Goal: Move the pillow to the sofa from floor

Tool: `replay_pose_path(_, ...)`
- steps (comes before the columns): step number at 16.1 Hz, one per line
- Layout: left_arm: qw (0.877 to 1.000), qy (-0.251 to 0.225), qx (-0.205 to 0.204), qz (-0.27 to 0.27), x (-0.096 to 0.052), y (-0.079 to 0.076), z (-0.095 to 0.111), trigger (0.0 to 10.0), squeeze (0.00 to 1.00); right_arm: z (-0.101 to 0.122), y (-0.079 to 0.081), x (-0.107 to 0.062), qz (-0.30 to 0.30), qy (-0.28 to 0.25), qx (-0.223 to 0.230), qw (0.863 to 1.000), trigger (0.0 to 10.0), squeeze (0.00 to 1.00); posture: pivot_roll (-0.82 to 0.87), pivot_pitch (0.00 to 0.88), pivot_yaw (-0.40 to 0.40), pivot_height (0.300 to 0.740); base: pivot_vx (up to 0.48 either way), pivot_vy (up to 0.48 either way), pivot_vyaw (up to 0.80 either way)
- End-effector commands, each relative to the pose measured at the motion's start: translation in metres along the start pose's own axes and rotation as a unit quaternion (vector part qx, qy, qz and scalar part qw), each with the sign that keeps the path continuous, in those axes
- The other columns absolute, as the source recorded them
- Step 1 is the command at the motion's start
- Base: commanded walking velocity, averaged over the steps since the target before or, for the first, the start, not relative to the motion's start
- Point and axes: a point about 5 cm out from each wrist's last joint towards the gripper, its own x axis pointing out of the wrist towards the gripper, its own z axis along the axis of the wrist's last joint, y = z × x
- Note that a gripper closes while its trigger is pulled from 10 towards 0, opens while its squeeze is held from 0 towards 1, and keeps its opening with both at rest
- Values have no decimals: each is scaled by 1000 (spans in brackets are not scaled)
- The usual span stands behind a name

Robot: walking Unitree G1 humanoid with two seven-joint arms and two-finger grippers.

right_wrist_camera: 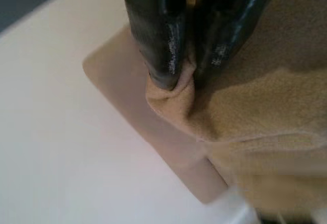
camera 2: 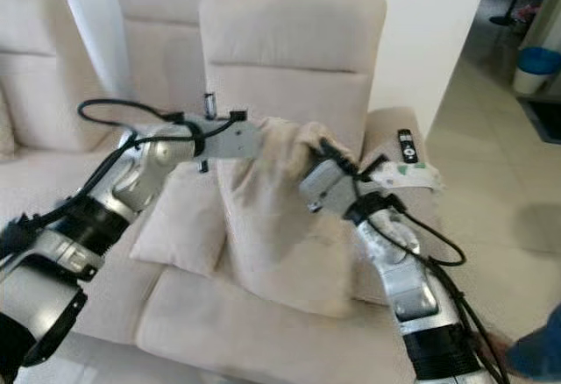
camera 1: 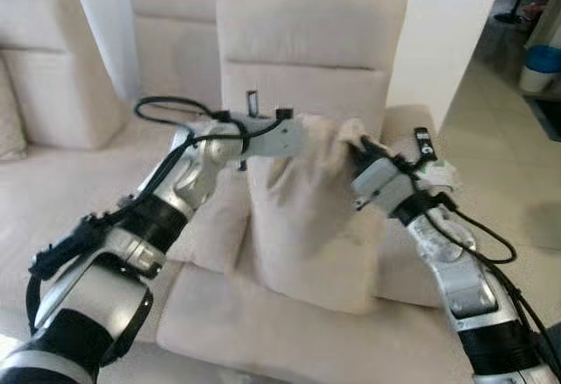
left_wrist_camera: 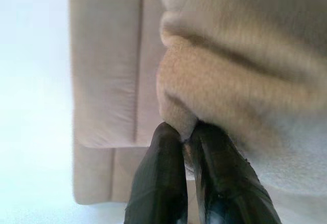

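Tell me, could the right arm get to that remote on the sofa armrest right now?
Probably not yet. The remote lies close beside the right gripper with nothing between them, but that gripper is shut on the pillow, as is the left gripper.

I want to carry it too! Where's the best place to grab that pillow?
Grab the pillow by its top corners, from above. It's soft and hangs upright over the sofa, so pinched fabric holds well, like the left gripper and right gripper do.
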Motion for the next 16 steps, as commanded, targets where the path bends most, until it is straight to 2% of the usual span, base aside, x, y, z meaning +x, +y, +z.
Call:
replay_pose_path(1,999,-26,38,3,2,2,17,10000,0,0,2,4,6,5,15,1000,10000,0,-5,0,51,740,0,0,0)
replay_pose_path(5,996,-36,65,-48,5,-12,22,10000,0,-15,15,-1,30,54,38,997,10000,0,-9,0,64,740,0,0,0)
replay_pose_path(10,994,-49,79,-50,11,-13,30,10000,0,-19,17,0,30,74,44,996,10000,0,-12,0,74,740,0,0,0)
replay_pose_path(11,994,-61,76,-42,14,-12,36,10000,20,-21,17,0,28,82,54,995,10000,459,-17,0,80,740,0,0,0)
replay_pose_path(12,995,-79,61,-31,13,-9,41,10000,1000,-21,17,-1,25,84,65,994,10000,1000,-19,0,81,740,0,0,0)
replay_pose_path(15,995,-72,62,-22,13,-8,39,10000,1000,-22,15,-1,18,91,55,994,10000,1000,-18,0,81,740,0,0,0)
replay_pose_path(16,996,-68,58,-13,14,-6,38,10000,0,-22,14,0,14,93,46,994,10000,145,-17,0,80,740,0,0,0)
